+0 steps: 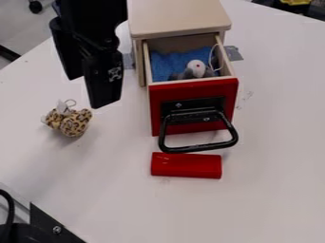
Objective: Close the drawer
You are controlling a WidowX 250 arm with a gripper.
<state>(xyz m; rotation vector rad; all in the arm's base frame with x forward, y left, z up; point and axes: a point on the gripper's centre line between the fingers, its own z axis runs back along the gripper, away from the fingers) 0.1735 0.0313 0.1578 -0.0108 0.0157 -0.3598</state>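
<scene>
The black claw (88,93) hangs at upper left, left of the drawer and apart from it; its two hard, smooth fingers stand apart, wide, with nothing between them. The drawer (194,109) stands out from a pale, smooth wooden cabinet (179,21); its front is a flat, glossy red panel, its side walls thin, light wood; a black handle (198,146), a rounded loop of bar, juts from the panel. Inside lies a soft, nubbly blue cloth (166,65); against it sits a rounded grey and white toy (196,69), with a thin white cord (213,56) curving beside it. Just beyond the handle lies a red block (186,165), oblong and shiny; a lumpy, leopard-spotted plush (71,122) rests at left on the smooth white table (273,180); grey tape (234,53) shows beside the cabinet.
</scene>
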